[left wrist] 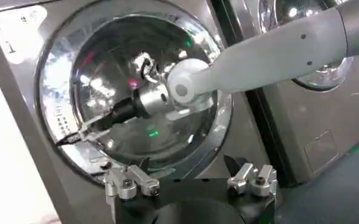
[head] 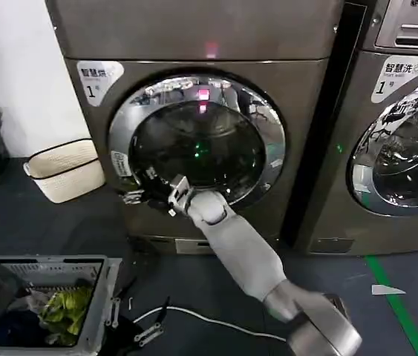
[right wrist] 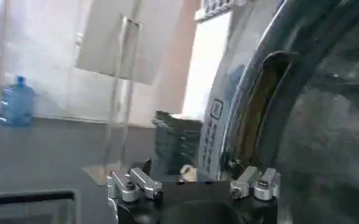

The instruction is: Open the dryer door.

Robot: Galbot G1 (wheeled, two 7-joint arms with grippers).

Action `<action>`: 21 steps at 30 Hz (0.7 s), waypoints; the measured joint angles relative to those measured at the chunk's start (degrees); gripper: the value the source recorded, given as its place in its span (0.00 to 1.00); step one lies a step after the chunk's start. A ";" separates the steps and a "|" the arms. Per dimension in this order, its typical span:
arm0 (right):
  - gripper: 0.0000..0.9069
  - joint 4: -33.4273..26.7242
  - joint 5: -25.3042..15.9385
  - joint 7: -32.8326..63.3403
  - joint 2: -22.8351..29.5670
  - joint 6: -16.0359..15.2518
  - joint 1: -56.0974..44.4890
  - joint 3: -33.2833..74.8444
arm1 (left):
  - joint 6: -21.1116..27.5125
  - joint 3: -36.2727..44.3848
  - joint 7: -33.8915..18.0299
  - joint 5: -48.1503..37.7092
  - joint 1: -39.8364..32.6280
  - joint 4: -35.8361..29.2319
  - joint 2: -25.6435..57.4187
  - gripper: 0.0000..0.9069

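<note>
The dryer door (head: 197, 144) is a round porthole with a wide chrome ring and dark glass, on the grey-bronze machine, and it looks shut. My right arm reaches up from the lower right, and my right gripper (head: 140, 187) is open at the door's lower left rim. From the left wrist I see the same right gripper (left wrist: 75, 135) with its tips against the chrome ring of the door (left wrist: 136, 79). In the right wrist view my right gripper (right wrist: 191, 167) holds nothing, and a dark recess (right wrist: 258, 103) in the door rim lies just beyond it. My left gripper (left wrist: 188, 164) hangs open, low before the machine.
A second chrome-ringed machine (head: 398, 141) marked LG stands to the right. A white basket (head: 64, 169) sits on the floor to the left, and a grey laundry basket (head: 82, 261) with clothes is at the near left. A white cable (head: 209, 319) crosses the floor.
</note>
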 joint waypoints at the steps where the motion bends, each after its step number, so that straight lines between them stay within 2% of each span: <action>1: 1.00 0.49 0.27 -1.03 -0.85 0.52 -0.17 -0.13 | 0.01 -0.02 0.00 -0.02 -0.05 0.05 0.04 1.00; 10: 1.00 4.47 3.46 -6.54 -6.09 2.64 -2.35 -0.66 | 0.16 -1.18 0.03 -1.18 -0.27 0.02 0.30 1.00; 14: 1.00 8.08 9.02 -13.85 -10.11 6.27 -4.27 -1.29 | 0.76 -2.87 0.08 -3.67 -1.12 0.13 0.82 1.00; 17: 1.00 10.42 12.57 -19.92 -13.36 7.29 -5.46 -1.09 | 1.68 -5.42 0.44 -5.76 -2.32 -0.02 1.08 1.00; 21: 1.00 13.21 15.21 -26.29 -17.38 8.06 -6.88 -0.23 | 2.86 -10.27 0.68 -8.57 -2.65 -0.92 0.43 1.00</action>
